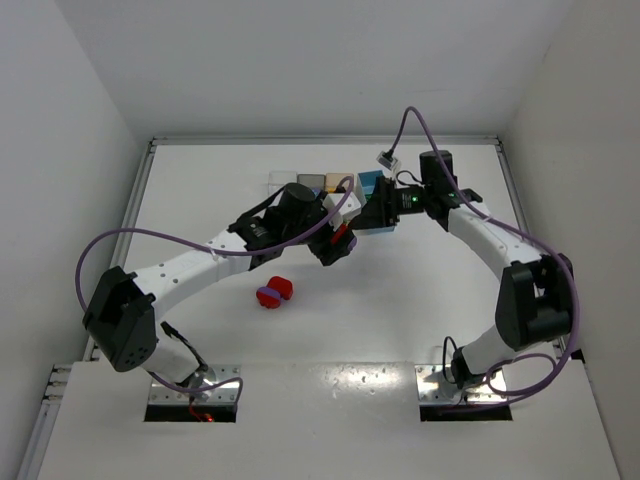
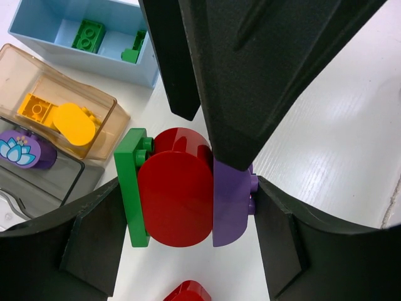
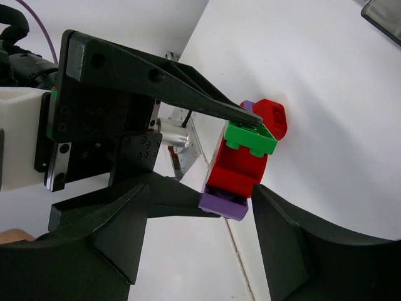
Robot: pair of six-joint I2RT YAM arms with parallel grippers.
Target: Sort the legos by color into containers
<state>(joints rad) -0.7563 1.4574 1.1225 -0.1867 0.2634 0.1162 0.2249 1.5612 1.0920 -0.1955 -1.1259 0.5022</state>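
Legos (image 2: 178,188) over white bench (image 1: 200,190) inside white walls (image 1: 300,60), near bins (image 2: 81,61): green-red-purple stack pinched by left jaws, right jaws spread around it, red-purple pair (image 1: 273,292) lying on bench.

Four bins (image 1: 312,183) stand side by side at the back of the desk (image 1: 190,210), and bricks (image 2: 88,34) lie in the three right-hand ones. Just before the row's right end, a stack of three bricks (image 2: 178,194) sits between the fingers of the left gripper (image 1: 338,246), with the right gripper (image 1: 362,225) close behind and to its right. A loose pair of bricks (image 1: 273,292) lies on the desk before and left of the stack.
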